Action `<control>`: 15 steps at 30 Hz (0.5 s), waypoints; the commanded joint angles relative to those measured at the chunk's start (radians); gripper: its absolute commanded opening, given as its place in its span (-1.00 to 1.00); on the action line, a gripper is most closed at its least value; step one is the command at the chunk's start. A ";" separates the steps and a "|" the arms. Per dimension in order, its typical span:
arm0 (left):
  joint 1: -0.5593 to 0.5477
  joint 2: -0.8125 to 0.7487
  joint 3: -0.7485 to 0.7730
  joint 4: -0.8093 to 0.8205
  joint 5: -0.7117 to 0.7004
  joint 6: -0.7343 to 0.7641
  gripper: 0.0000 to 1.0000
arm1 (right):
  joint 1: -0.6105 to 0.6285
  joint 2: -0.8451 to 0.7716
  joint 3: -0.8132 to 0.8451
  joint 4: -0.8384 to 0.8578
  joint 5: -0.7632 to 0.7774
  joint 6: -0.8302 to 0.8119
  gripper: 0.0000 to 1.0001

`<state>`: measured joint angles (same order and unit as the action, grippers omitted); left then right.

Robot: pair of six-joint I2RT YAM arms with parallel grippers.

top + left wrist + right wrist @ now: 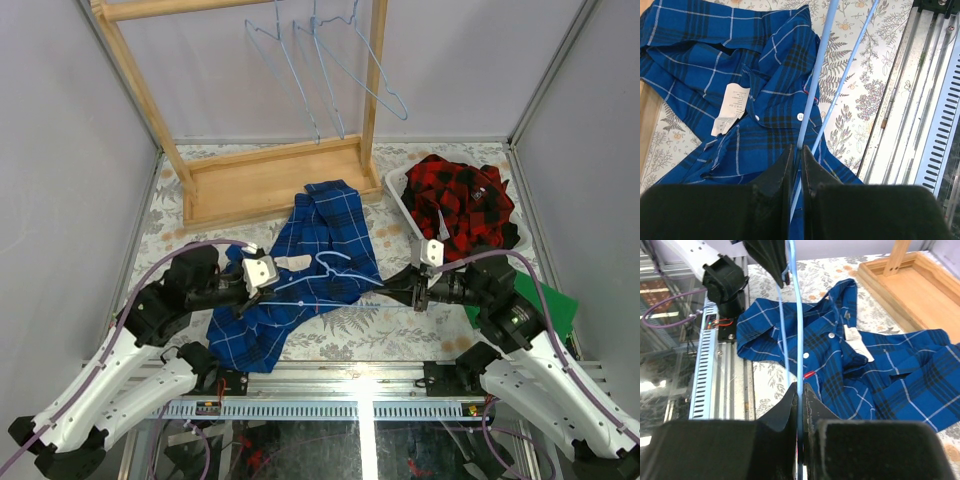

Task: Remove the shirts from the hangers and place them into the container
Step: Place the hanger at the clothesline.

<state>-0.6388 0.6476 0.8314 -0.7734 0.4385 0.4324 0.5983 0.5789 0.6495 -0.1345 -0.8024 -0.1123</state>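
Note:
A blue plaid shirt (312, 262) lies crumpled on the table between my two arms, with a light-blue wire hanger (340, 270) still across it. My left gripper (278, 286) is shut on one end of that hanger. In the left wrist view the wire (820, 65) runs straight out from between the closed fingers (797, 150) over the shirt (715, 65). My right gripper (390, 290) is shut on the other end; its wrist view shows the wire (796, 315) pinched at the tips (800, 387). The white container (395, 187) at the right holds a red-and-black plaid shirt (462, 205).
A wooden rack (270, 180) stands at the back, with three bare light-blue hangers (320, 70) hanging from its bar. A flat green cloth (555, 310) lies under the right arm. The metal rail (935, 115) runs along the near table edge.

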 commanded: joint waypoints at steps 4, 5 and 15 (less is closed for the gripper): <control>0.008 -0.014 0.066 -0.003 0.003 -0.029 -0.99 | -0.002 -0.018 -0.027 0.106 0.150 0.048 -0.30; 0.009 -0.012 0.069 -0.006 0.011 -0.036 -1.00 | -0.001 -0.013 -0.029 0.108 0.167 0.054 -0.21; 0.008 0.071 0.155 -0.064 0.023 -0.108 -1.00 | -0.001 0.066 -0.014 0.108 0.380 0.090 0.30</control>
<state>-0.6380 0.6834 0.9104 -0.8272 0.4656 0.3832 0.5983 0.6289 0.6231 -0.0666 -0.5579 -0.0563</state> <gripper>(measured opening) 0.029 0.609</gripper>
